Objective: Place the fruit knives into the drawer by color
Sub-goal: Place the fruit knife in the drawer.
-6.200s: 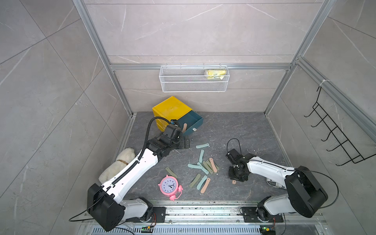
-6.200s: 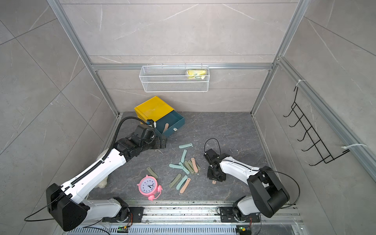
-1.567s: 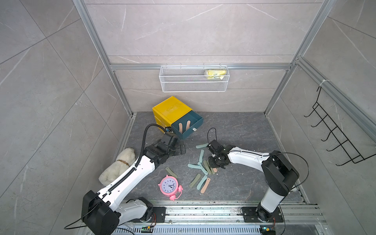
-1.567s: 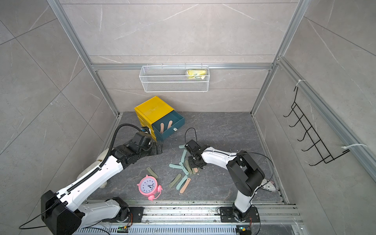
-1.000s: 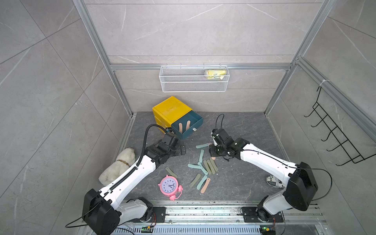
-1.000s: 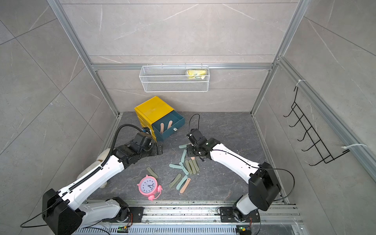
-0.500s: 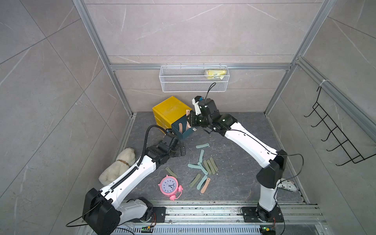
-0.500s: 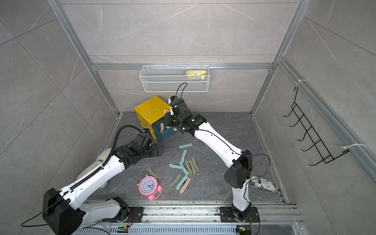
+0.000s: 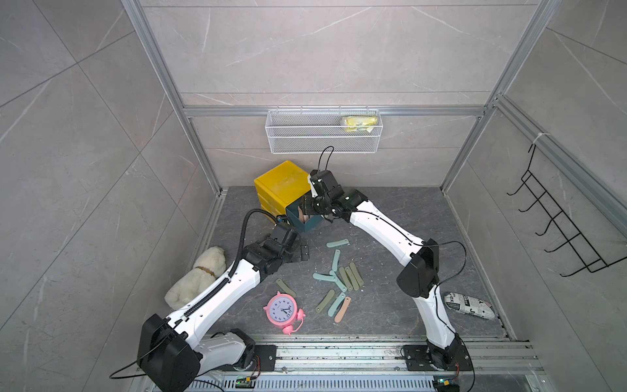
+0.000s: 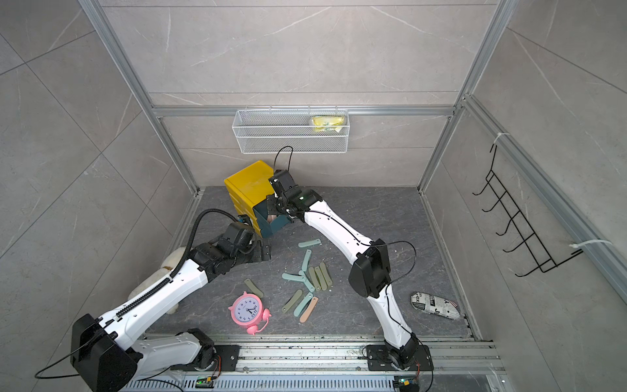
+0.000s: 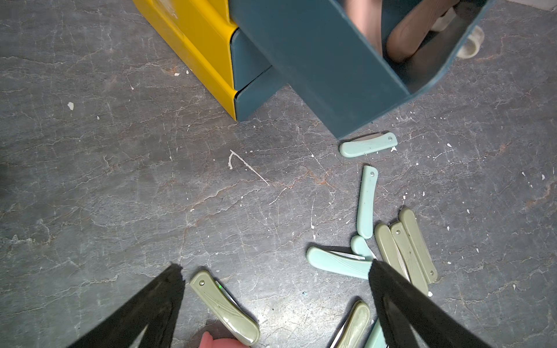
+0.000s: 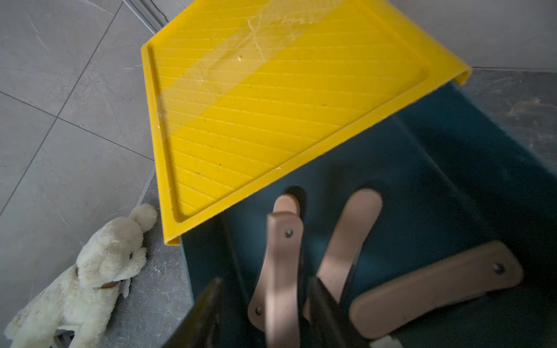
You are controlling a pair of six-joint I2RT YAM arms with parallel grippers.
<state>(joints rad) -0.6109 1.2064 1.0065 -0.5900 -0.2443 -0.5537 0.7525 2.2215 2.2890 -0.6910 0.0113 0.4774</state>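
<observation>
"Right wrist view: status?"
"Right gripper (image 12: 265,281) half open over the blue drawer (image 12: 452,150), a pink knife (image 12: 283,241) loose between its jaws. Left gripper (image 11: 277,301) wide, holding nothing. Drawer sits near the surface's rear left corner — other knives (image 9: 346,279) mid-surface."

Bright, diffuse light and soft shadows fill both top views. Straight wall rails (image 9: 161,68) bow near the frame edges (wide lens). In the right wrist view the yellow cabinet (image 12: 271,105) shows pale glare, and the drawer (image 12: 422,168) blurs at its rim.

White arms (image 9: 217,295), black joints (image 9: 419,275), looping black cables (image 9: 242,234), black jaws.
</observation>
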